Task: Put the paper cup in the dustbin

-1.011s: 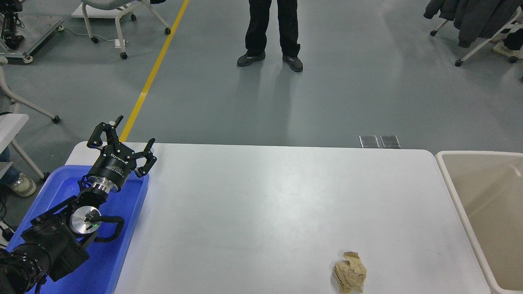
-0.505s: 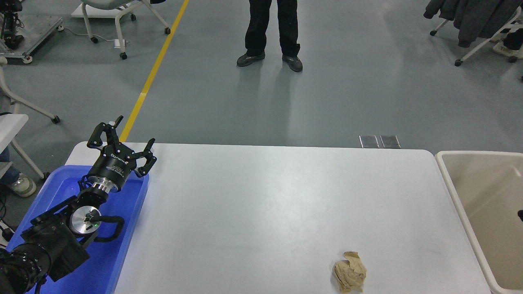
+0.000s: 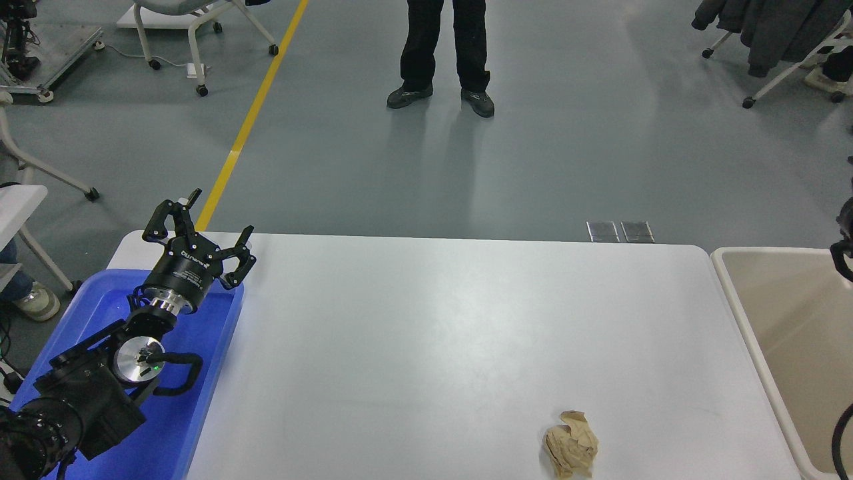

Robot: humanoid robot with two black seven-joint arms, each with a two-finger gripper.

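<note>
Your left claw (image 3: pixel 200 230) is parked at about 8 o'clock over the blue tray (image 3: pixel 166 433), its fingers spread apart and holding nothing. Of your right arm (image 3: pixel 845 253) only a dark sliver shows at the 3 o'clock edge, above the beige dustbin (image 3: pixel 740 313); you cannot tell how its claw stands. The paper cup is nowhere in view, neither on the worktop (image 3: pixel 433 347) nor in the visible part of the dustbin. Only a crumpled brown paper ball (image 3: pixel 570 445) lies near 5 o'clock. Expect such a cup to be light and easily crushed; grip the side wall gently below the rim.
</note>
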